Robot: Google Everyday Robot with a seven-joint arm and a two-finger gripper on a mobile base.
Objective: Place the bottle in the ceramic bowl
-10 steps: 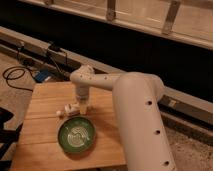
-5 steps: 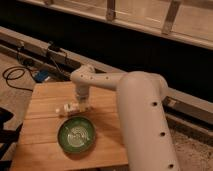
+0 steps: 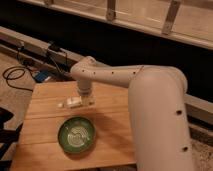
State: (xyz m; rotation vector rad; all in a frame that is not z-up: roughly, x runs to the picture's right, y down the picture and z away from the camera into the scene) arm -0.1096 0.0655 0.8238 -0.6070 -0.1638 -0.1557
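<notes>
The small white bottle [image 3: 70, 103] is held on its side in the gripper, above the wooden table [image 3: 45, 120], left of centre. The gripper [image 3: 84, 101] hangs from the white arm [image 3: 130, 80] and sits right at the bottle's right end, low over the table. The green ceramic bowl [image 3: 76, 134] with a pale swirl inside stands on the table just in front of the bottle and gripper, apart from both. The bowl holds nothing.
The table's left and front edges are close to the bowl. Black cables [image 3: 15, 75] and a blue object [image 3: 44, 76] lie on the floor behind the table's left. A dark wall with a railing [image 3: 150, 30] runs behind.
The arm has swung a little, with the gripper rising at the bottle's right end. The bottle has been lifted off the table, and the bowl has stayed in place.
</notes>
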